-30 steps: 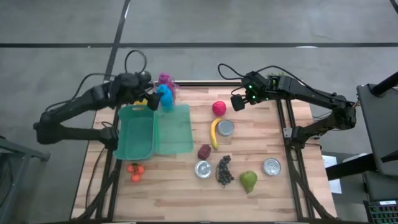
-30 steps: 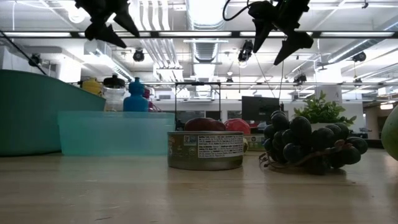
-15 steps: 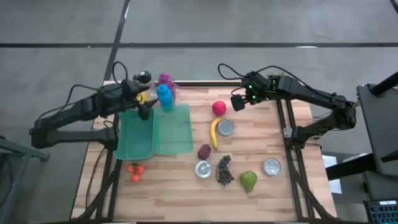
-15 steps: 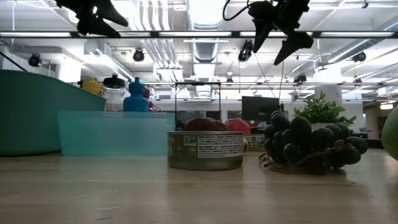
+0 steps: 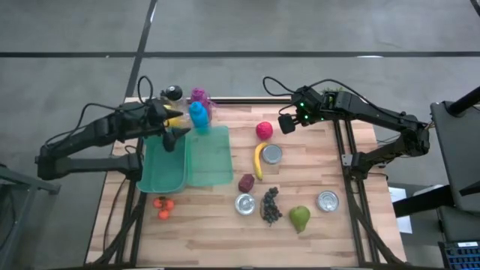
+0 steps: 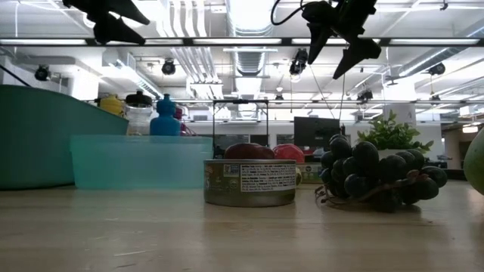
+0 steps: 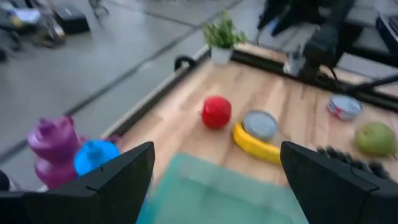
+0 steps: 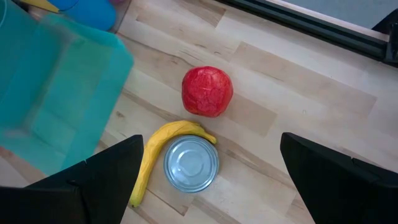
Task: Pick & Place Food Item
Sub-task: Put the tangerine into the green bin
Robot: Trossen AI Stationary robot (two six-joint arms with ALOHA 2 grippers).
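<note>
Food lies loose on the wooden table: a red round fruit [image 5: 264, 130], a banana [image 5: 258, 161] curled beside a tin can [image 5: 272, 154], a dark red piece [image 5: 246, 182], grapes [image 5: 270, 205], a pear [image 5: 300, 218] and small orange fruits [image 5: 163, 206]. My left gripper [image 5: 174, 129] hangs open above the far end of a green bin [image 5: 161, 169], nothing between its fingers [image 7: 118, 174]. My right gripper [image 5: 287, 124] hangs open high above the red fruit [image 8: 207, 91] and banana [image 8: 155, 155], touching nothing.
A clear teal container [image 5: 210, 155] lies beside the green bin. Blue [image 5: 198, 116] and purple [image 5: 199, 96] bottles stand at the far edge behind it. Two more cans [image 5: 244, 203] [image 5: 328, 201] sit toward the near edge. Bare wood shows at the near left.
My left gripper has drawn back from the bottles at the far edge toward the table's left and near side, ending over the green bin's far end, and has rolled a little. It stays open. Nothing on the table has moved.
</note>
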